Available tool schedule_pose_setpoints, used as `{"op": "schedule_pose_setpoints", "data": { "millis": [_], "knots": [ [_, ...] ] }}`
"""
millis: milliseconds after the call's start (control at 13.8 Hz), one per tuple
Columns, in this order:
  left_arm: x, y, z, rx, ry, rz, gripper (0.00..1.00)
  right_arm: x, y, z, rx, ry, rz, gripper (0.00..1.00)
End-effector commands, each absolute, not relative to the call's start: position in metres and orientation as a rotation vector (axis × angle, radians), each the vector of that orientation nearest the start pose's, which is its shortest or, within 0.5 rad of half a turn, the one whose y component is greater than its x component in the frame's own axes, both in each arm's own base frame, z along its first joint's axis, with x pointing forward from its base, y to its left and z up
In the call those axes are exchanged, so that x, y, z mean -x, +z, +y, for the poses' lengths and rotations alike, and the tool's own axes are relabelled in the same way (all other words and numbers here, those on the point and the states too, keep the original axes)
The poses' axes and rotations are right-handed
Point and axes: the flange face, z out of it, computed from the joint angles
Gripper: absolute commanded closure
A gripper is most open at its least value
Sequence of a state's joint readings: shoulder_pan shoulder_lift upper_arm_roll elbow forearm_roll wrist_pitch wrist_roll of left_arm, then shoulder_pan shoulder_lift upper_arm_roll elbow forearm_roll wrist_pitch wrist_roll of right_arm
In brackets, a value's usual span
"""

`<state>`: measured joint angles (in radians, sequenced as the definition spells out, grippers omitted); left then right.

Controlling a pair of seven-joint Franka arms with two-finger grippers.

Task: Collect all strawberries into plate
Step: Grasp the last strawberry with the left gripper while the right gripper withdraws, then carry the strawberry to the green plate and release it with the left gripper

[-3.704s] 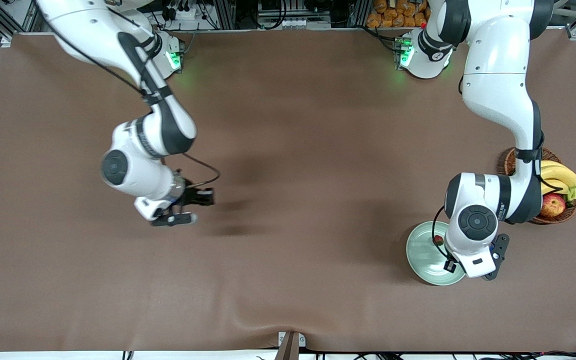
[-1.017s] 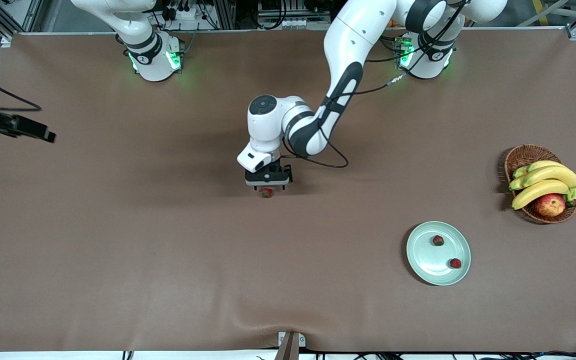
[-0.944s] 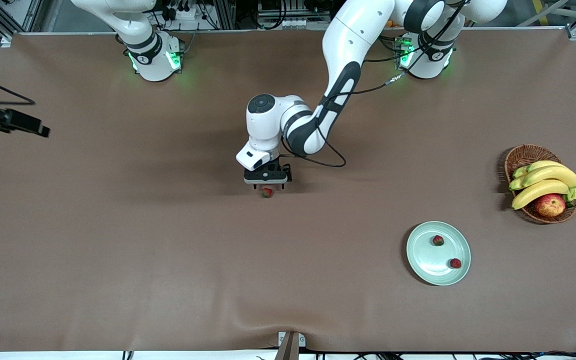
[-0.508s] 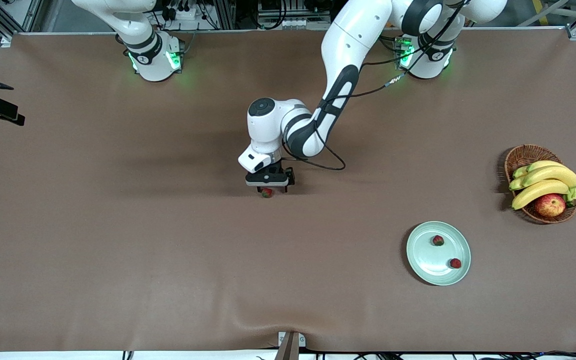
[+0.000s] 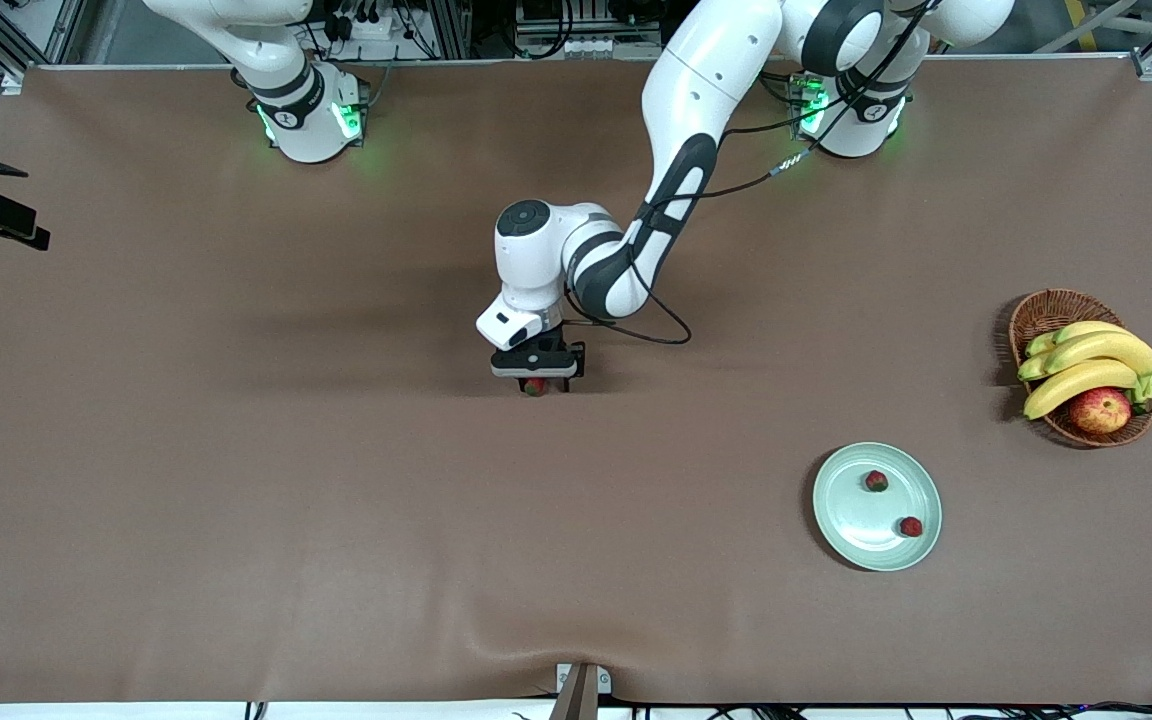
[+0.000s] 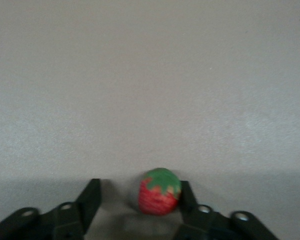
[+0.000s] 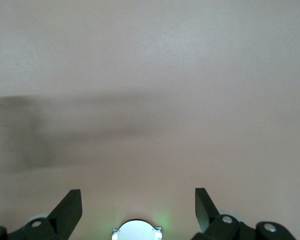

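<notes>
The right hand point(image 7: 137, 207) waits with fingers spread wide at the right arm's end of the desk point(image 5: 236, 500). At mid-desk the left hand point(image 6: 140, 210) straddles the last strawberry point(image 6: 159, 192), one finger point(image 6: 187, 197) touching it and the other apart, so not clenched yet. It should close evenly and gently before lifting toward the plate point(image 5: 851, 545), where two strawberries point(image 5: 876, 481) lie.

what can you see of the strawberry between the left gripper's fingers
The strawberry is small, red with pale speckles and a green leafy cap, and looks whole. It lies on the brown table near its middle, cap tilted up toward the wrist camera. The left gripper is down around it: one finger touches its side, the other stands apart with a gap. It is not yet clamped or lifted.
</notes>
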<state>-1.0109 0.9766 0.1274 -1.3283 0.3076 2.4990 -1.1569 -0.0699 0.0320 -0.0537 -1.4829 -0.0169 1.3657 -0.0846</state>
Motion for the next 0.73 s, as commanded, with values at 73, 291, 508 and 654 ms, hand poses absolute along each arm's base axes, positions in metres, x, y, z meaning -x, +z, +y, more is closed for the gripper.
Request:
{"op": "schedule_pose_setpoints", "data": {
  "millis": [73,291,508,654],
  "knots": [
    [-0.467,0.159,-0.600,3.075,-0.617,0.023,0.51,-0.539,0.644,-0.063,3.134,0.198,0.039,0.00],
    [-0.468,0.161,-0.599,3.081,-0.615,-0.014,0.94,-0.539,0.649,-0.065,3.101,0.174,0.063,0.00],
    [-0.471,0.173,-0.600,3.103,-0.625,-0.115,1.00,-0.539,0.652,-0.059,3.097,0.168,0.128,0.00],
    [-0.488,0.201,-0.589,3.113,-0.648,-0.244,1.00,-0.539,0.652,-0.056,3.093,0.167,0.124,0.00]
  ]
}}
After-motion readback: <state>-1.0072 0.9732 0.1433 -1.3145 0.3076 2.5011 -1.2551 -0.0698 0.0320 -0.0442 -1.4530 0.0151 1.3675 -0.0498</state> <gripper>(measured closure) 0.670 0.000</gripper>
